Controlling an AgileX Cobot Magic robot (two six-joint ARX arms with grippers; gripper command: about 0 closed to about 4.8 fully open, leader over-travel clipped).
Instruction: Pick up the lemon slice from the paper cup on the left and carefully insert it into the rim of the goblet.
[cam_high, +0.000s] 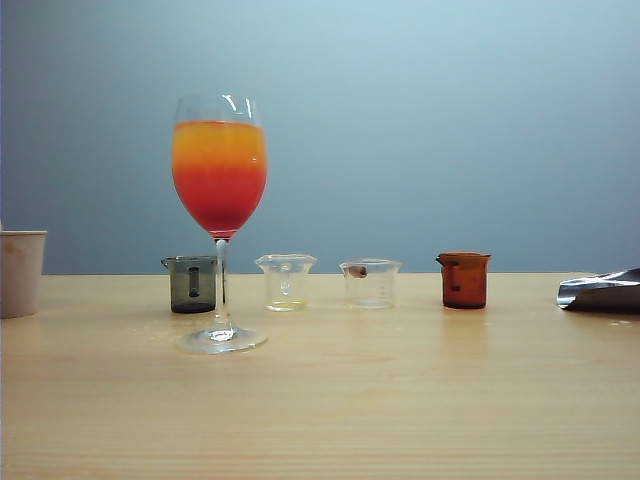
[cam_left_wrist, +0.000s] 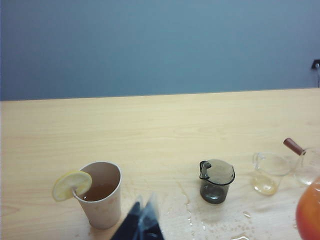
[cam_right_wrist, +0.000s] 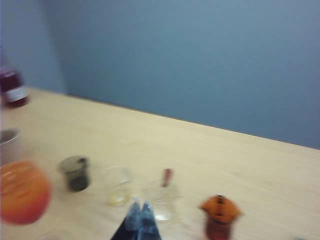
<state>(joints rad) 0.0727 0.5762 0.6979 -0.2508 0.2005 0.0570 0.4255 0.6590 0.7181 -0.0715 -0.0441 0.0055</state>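
Observation:
The lemon slice (cam_left_wrist: 71, 184) is wedged on the rim of the paper cup (cam_left_wrist: 104, 200), which holds some brownish liquid. In the exterior view the paper cup (cam_high: 20, 272) stands at the far left edge and the slice is out of view. The goblet (cam_high: 220, 210), layered orange over red, stands left of centre; its bowl also shows in both wrist views (cam_left_wrist: 310, 215) (cam_right_wrist: 22, 192). My left gripper (cam_left_wrist: 142, 204) is shut and empty, high over the table, well short of the cup. My right gripper (cam_right_wrist: 140, 204) is shut and empty, blurred, high up and well short of the clear beakers.
Behind the goblet stand a dark grey beaker (cam_high: 192, 284), two clear beakers (cam_high: 285, 281) (cam_high: 370, 283) and an amber beaker (cam_high: 464, 279). A shiny dark pointed shape (cam_high: 600, 291) enters at the right edge. Water drops (cam_left_wrist: 190, 212) lie near the grey beaker. A dark red bottle (cam_right_wrist: 12, 87) stands far off.

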